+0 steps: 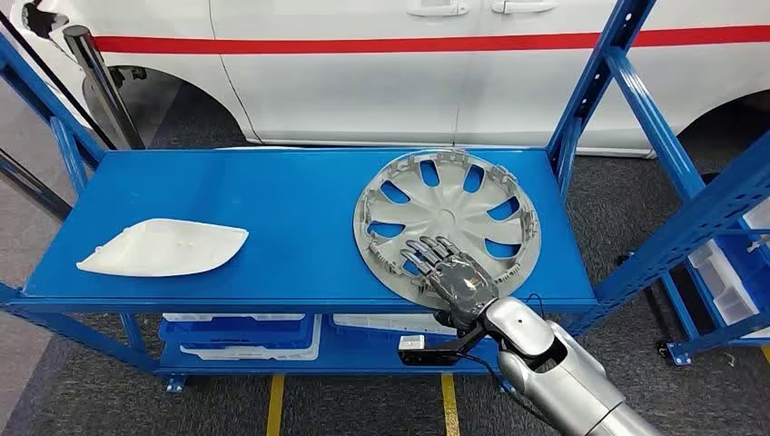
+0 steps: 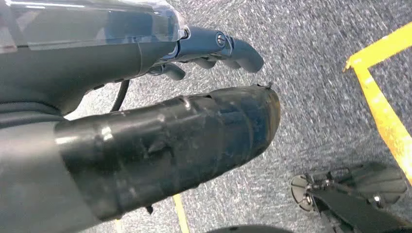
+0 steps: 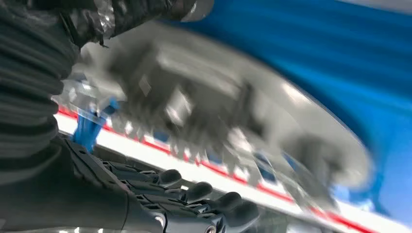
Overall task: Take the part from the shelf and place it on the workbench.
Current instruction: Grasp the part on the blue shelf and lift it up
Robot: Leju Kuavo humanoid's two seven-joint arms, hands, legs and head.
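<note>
On the blue shelf:
Part: round grey plastic wheel cover (image 1: 445, 223), spoked, lying flat at the right end.
Right hand (image 1: 451, 275): dark fingers (image 1: 427, 250) extended flat on its near rim; grasp cannot be told.
Left end: white moulded panel (image 1: 163, 247).

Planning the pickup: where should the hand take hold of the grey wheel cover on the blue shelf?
Probably at the near rim of the wheel cover, coming from the shelf's front edge: it lies flat, and the right hand already rests there. The spoke openings beside the rim might admit fingers.
</note>
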